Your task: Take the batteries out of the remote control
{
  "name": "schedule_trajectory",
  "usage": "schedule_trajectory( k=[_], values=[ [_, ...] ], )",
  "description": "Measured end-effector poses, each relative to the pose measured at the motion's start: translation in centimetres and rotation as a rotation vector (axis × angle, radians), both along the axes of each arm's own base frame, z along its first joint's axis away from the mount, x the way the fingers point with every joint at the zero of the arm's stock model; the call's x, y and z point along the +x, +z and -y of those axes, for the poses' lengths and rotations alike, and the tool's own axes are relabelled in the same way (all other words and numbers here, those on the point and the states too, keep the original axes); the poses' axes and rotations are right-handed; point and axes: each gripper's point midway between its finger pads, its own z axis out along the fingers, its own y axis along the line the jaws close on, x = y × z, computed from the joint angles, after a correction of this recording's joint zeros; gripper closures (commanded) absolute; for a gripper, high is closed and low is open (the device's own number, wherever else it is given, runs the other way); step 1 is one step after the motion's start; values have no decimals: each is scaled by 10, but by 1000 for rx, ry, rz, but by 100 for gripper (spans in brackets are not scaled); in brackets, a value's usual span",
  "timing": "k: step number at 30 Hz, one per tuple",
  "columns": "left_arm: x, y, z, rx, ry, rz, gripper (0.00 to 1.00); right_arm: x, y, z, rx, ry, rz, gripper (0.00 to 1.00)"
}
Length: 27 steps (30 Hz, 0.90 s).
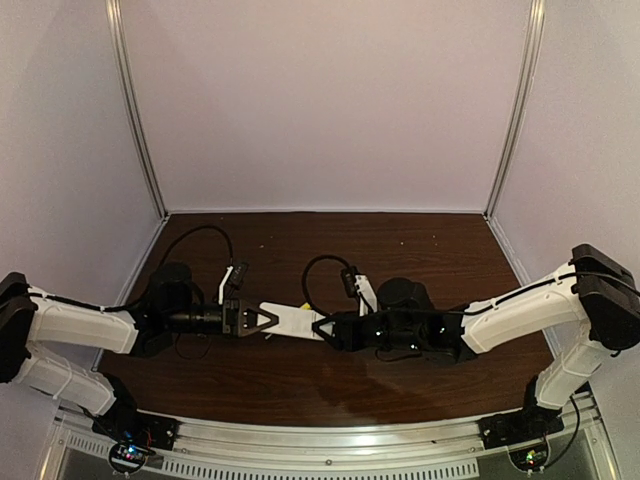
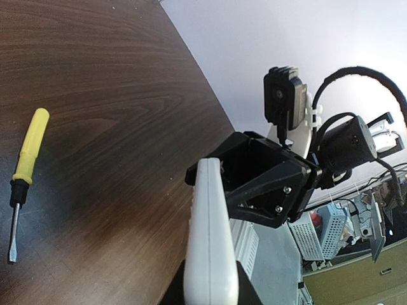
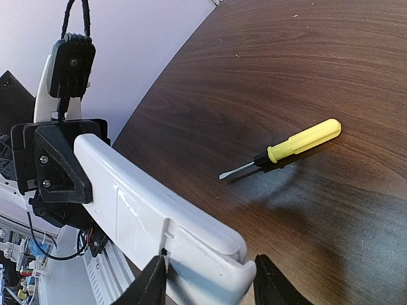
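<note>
Finding one: the remote control (image 1: 293,320) is held off the table (image 1: 400,250), spanning the gap between the two arms, long axis running left to right.

Finding two: the left gripper (image 1: 270,318) sits at the remote control's left end. Its jaws are pressed onto that end, pinching the white body edgewise.

Finding three: the right gripper (image 1: 322,327) sits at the remote control's right end, one finger to each side of it. From the right wrist view I cannot tell whether those fingers press the plastic or stand just off it.

Finding four: a yellow-handled screwdriver (image 3: 286,149) lies flat on the table below and beyond the remote control, apart from it and from both grippers. The remote control's shadow falls on the wood beside the screwdriver's blade.
</note>
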Motion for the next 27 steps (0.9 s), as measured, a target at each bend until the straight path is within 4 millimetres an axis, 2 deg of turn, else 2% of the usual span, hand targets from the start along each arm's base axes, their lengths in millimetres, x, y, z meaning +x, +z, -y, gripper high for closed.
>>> schedule_trajectory(
  k=[8,27],
  values=[
    [2,-4,-2,18,14,-4,100,2,-7,5,-32,-23,-4,54],
    [4,-2,-3,20,27,14,100,2,-9,6,-48,-19,2,65]
  ],
)
